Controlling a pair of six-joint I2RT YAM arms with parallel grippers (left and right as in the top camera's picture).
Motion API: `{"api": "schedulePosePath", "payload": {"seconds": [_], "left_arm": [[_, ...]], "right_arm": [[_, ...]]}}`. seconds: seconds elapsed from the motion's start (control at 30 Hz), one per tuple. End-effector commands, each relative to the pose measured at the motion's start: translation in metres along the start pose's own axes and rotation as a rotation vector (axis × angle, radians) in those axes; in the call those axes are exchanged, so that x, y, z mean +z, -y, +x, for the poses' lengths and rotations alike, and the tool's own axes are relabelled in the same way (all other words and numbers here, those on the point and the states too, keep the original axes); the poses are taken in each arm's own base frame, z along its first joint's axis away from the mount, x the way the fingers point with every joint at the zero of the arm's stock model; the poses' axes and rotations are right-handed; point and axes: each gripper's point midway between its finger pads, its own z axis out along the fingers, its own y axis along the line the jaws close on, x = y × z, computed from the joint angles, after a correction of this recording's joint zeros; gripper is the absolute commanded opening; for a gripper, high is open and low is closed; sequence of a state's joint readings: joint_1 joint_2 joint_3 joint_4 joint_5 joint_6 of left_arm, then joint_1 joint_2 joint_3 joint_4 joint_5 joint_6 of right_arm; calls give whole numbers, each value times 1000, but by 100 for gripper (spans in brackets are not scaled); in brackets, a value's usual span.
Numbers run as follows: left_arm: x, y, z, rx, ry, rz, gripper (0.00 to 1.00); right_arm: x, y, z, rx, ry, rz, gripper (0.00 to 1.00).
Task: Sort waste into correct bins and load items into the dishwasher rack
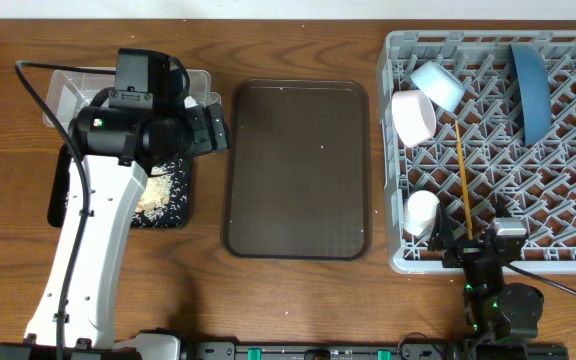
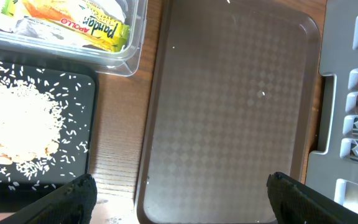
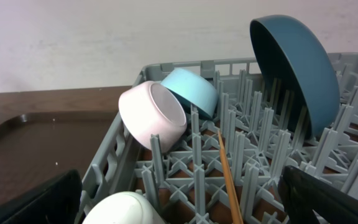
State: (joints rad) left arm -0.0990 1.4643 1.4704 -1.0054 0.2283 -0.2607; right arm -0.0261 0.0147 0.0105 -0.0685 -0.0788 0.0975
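Note:
The grey dishwasher rack [image 1: 396, 150] at the right holds a dark blue bowl [image 1: 530, 90] on edge, a white bowl [image 1: 413, 117], a pale blue bowl [image 1: 440, 85] and a wooden chopstick [image 1: 463, 170]. My right gripper [image 1: 480, 243] is open and empty at the rack's near edge, with the chopstick [image 3: 229, 180] between its fingers' lines. My left gripper [image 2: 182, 199] is open and empty just left of the brown tray. The yellow-green wrapper [image 2: 73, 18] lies in the clear tub [image 2: 132, 56]. White rice [image 2: 17, 124] is heaped on the black tray [image 2: 86, 87].
A large dark brown serving tray [image 1: 298, 170] lies between the bins and the rack. A small white cup [image 1: 421, 212] sits in the rack's near left corner, close to my right gripper. The left arm hides most of the clear tub in the overhead view.

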Motion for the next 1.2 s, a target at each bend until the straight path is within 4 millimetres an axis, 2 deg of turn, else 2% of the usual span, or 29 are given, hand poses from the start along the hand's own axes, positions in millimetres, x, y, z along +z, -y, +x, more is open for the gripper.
{"api": "schedulePosePath", "payload": {"seconds": [0.0, 0.5, 0.7, 0.8, 0.93, 1.03, 1.17], "left_arm": [[0, -3, -3, 5, 6, -13, 90], [0, -3, -3, 5, 6, -13, 90], [-4, -28, -9, 13, 52, -161, 90], [-12, -25, -22, 54, 145, -149, 90], [-17, -5, -46, 213, 336, -43, 90], [-22, 2, -45, 322, 438, -2, 90], [-32, -3, -31, 361, 553, 7, 90]], "right_arm": [[0, -3, 0, -11, 5, -13, 99], [0, -3, 0, -11, 5, -13, 99], [0, -3, 0, -11, 5, -13, 99], [0, -3, 0, -11, 5, -13, 99], [0, -3, 0, -11, 5, -14, 99], [0, -3, 0, -11, 5, -13, 99], [0, -3, 0, -11, 5, -13, 99]]}}
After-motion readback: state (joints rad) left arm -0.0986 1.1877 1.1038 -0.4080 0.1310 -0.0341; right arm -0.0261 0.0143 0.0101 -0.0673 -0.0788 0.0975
